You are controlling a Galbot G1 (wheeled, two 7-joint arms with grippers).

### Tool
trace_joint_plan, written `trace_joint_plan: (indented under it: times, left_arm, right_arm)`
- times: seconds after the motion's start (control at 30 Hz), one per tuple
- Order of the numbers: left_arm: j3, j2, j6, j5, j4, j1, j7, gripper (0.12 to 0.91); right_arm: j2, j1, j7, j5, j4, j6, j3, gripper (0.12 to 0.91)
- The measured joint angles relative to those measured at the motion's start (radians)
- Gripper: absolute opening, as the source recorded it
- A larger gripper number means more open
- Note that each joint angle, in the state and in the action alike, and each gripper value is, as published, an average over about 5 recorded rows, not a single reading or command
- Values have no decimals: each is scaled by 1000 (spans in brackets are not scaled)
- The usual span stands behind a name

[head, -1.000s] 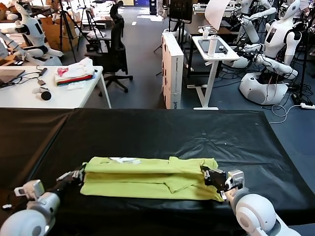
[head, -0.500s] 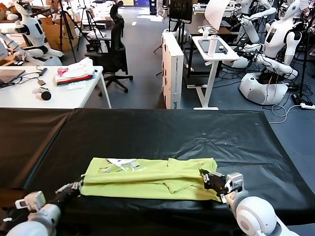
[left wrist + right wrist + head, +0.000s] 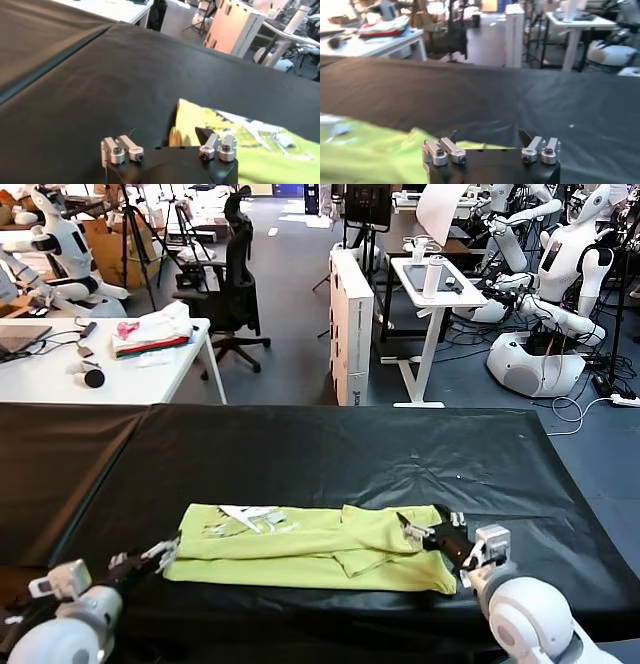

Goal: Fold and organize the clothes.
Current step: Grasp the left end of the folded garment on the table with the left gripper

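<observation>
T-shirt (image 3: 310, 549), lime yellow-green, lies folded into a long flat band across the near-centre of the black-covered table (image 3: 330, 444), long axis running left-right. White print (image 3: 248, 517) shows on its far-left part; a folded-over sleeve flap sits right of centre. Near edge is fairly straight, right end rounded & a bit rumpled.

Left gripper (image 3: 160, 552) sits low at the shirt's left end, arm coming in from near-left corner, forearm nearly level w/ the table. Fingers stand spread wide, nothing between them; tips just beside the cloth edge, and whether they touch it can't be told. In left wrist view the left gripper (image 3: 186, 134) shows its body & knuckle hardware w/ the shirt corner (image 3: 240, 145) lying just ahead; only one dark fingertip is visible, the other is hard to make out against the black cloth.

Right gripper (image 3: 428, 529) is at the shirt's right end, arm entering from near-right corner, wrist angled inward toward the left. Fingers parted wide, empty, over the shirt's right edge; contact w/ fabric can't be judged. Right wrist view: right gripper (image 3: 492, 137) w/ green cloth (image 3: 370, 150) on one side, bare black cover on the other; fingertips mostly lost against the dark cover.

Both arms' upper parts are cut off by the near frame edge in head view. Far left, a white desk (image 3: 110, 374) carries a pile of pink, white & red cloth (image 3: 155, 332).
</observation>
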Motion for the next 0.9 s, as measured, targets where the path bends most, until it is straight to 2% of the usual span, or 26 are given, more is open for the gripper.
trace_joint_plan:
  times: [0.33,0.77,0.83,0.9]
  left_arm:
    - [69,-3,0,16,119,-110,6,907]
    - [103,-4,-7,45,200,-151,27,907]
    - [103,-4,-10,46,206,-154,29,907]
    - [104,-4,-12,46,209,-156,29,899]
  right_arm:
    - [32,-2,13,23,-48,-15,17,907]
    - [71,-1,9,16,-79,-14,18,903]
    - [74,-1,8,15,-82,-14,18,893]
    - [76,0,7,14,-84,-14,17,841]
